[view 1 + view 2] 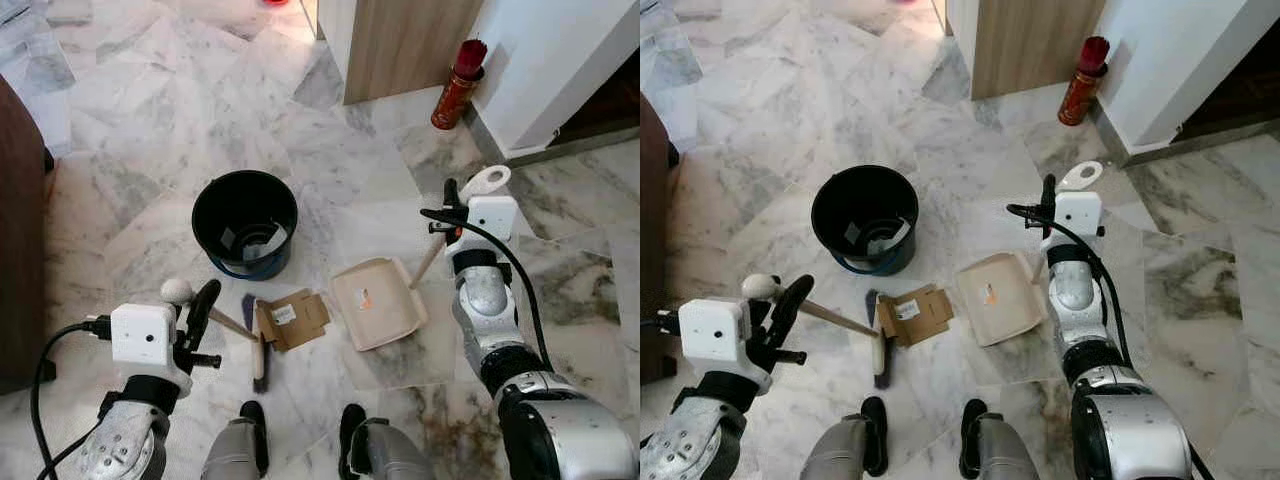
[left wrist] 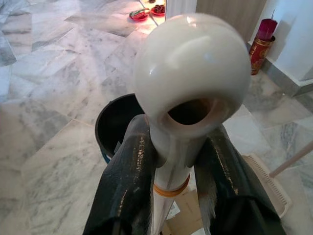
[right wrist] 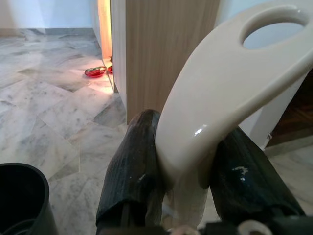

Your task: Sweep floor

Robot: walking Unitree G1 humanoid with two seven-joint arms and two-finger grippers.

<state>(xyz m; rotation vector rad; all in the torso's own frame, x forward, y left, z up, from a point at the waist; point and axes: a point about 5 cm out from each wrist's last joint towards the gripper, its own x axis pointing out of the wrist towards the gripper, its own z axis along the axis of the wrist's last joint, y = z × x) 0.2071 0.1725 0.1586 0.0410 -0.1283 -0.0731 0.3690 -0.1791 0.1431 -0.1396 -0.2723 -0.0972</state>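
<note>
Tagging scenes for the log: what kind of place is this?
Likely a home interior, perhaps a hallway: grey-veined marble floor, a wood-panelled cabinet or door against a white wall corner, and a black bucket.

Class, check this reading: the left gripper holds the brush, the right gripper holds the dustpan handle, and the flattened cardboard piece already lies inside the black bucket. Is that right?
Not quite. The cardboard piece is not in the black bucket; it lies on the floor between the brush and the dustpan, as the left eye view shows. The rest stands: the left gripper holds the brush and the right gripper holds the dustpan handle.
</note>
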